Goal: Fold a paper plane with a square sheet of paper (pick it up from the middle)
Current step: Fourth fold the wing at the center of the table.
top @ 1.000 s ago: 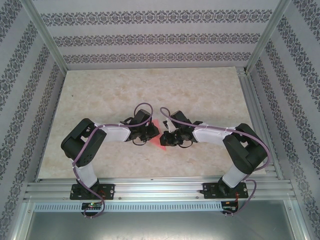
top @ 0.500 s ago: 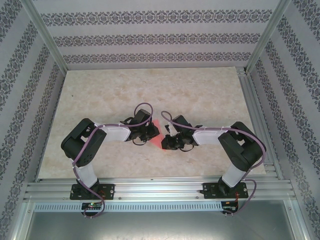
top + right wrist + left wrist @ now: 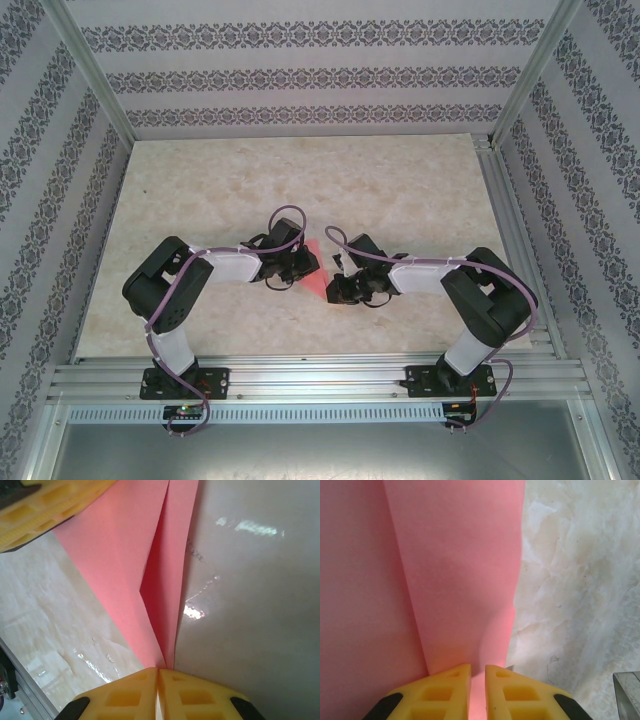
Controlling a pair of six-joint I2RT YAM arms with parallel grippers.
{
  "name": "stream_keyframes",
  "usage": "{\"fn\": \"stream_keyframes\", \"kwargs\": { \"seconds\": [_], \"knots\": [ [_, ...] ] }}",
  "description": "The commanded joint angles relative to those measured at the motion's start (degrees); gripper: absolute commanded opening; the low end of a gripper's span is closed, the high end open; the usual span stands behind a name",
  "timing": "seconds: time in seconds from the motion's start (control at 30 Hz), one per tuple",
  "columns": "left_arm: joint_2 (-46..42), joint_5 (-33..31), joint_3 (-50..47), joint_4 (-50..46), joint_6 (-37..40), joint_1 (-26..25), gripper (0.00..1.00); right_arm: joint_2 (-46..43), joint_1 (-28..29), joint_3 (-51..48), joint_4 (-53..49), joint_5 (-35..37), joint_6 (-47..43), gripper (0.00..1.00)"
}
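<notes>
Pink-red and creased lengthwise, the paper sheet (image 3: 316,275) lies between the two arms near the middle of the pale marble-look surface (image 3: 300,180), a little toward the near edge. The arms reach in from either side, and their tips come close together at the sheet.

In the left wrist view, the left pincer (image 3: 477,682) is set narrow. Its yellow fingers (image 3: 445,692) leave a thin gap that is filled with pink, and it presses down on the sheet. From there the sheet (image 3: 455,570) spreads upward, with one straight fold line running from the fingers to the top. The surface (image 3: 580,580) lies to its right.

In the right wrist view, the right pincer (image 3: 158,687) is almost fully closed. The sheet (image 3: 125,550) narrows to a point that runs in between the two yellow fingers (image 3: 120,697), whose tips press on it there. Two layers open in a slim V with a darker red inside. A yellow finger of the left pincer (image 3: 45,510) sits on the sheet in the upper left corner.
</notes>
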Motion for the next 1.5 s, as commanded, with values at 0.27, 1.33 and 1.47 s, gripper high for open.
{"fn": "stream_keyframes", "kwargs": {
  "seconds": [0.27,1.33,1.47],
  "knots": [
    [1.3,0.3,1.0,-1.5,1.4,-0.6,0.17,-3.4,0.6,6.8,-4.1,1.7,0.9,0.13],
    [1.0,-0.6,0.6,-1.4,1.1,-0.5,0.17,10.3,-0.9,5.0,-1.7,5.0,1.2,0.12],
    [1.3,-0.7,0.7,-1.2,1.4,-0.4,0.17,10.2,-1.7,3.2,0.2,4.3,2.7,0.1]
  ]
}}
